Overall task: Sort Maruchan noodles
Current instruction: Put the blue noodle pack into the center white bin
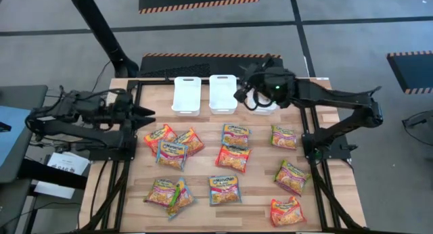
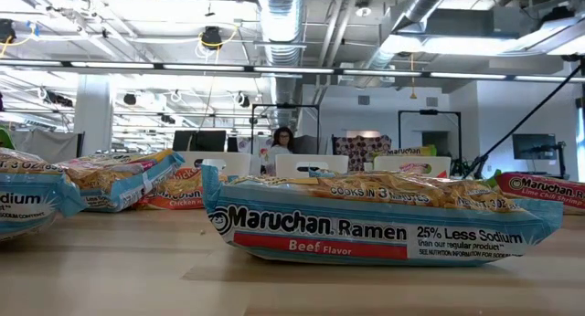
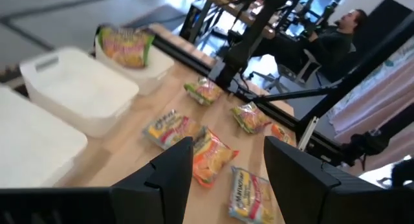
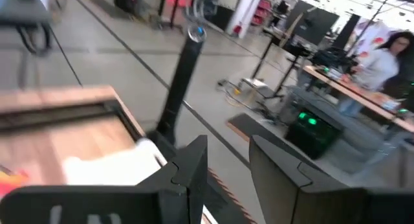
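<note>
**Eleven loose packets, three bins, one packet binned**

Left gripper (image 1: 150, 113) waits at the table's left edge, fingers (image 3: 174, 169) spread, empty. Eleven Maruchan noodles (image 1: 233, 157) lie scattered on the table (image 1: 257, 186). Three white bins (image 1: 187, 95) line the far edge; above the rightmost, holding one packet (image 3: 125, 45), hovers the right gripper (image 1: 238, 95), fingers parted, empty.

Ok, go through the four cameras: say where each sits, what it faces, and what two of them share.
High: overhead, looking straight down on the wooden table; both arms show.
Low: table height, facing a Beef ramen packet; no arm shows.
Left wrist: behind the open left pincer, facing packets and white bins.
Right wrist: behind the right pincer, facing floor beyond the table.
High and left wrist share the bins.
</note>
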Motion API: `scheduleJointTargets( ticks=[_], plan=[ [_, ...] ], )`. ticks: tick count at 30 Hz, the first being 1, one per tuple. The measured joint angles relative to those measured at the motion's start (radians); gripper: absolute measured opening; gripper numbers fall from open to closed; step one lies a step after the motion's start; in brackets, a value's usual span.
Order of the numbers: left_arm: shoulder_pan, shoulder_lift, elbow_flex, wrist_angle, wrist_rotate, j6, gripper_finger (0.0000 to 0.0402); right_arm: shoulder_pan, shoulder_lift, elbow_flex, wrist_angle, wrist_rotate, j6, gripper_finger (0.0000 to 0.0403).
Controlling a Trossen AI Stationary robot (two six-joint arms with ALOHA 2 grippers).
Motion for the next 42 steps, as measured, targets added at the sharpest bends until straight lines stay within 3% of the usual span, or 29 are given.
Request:
scheduleJointTargets(
  ticks=[7,10,15,23,27,42],
  plan=[
    [0.023,0.11,0.0,-0.022,0.004,-0.027,0.0178,0.079,0.0,0.089,-0.037,-0.005,0.019,0.0139],
    [0.074,0.168,0.0,-0.044,0.055,-0.025,0.0178,0.101,0.0,0.09,-0.04,-0.005,0.019,0.0139],
    [0.193,0.265,-0.001,-0.125,0.181,0.059,0.0178,0.124,0.003,0.09,-0.076,-0.004,0.021,0.0139],
    [0.39,0.414,-0.001,-0.197,0.511,0.215,0.0178,0.14,0.004,0.09,-0.104,-0.004,0.037,0.0139],
    [0.453,0.483,-0.001,-0.226,0.609,0.287,0.0178,0.138,0.004,0.09,-0.129,-0.004,0.079,0.0139],
    [0.519,0.757,-0.001,-0.337,0.723,0.444,0.0178,0.146,0.004,0.09,-0.224,-0.005,0.081,0.0139]
  ],
)
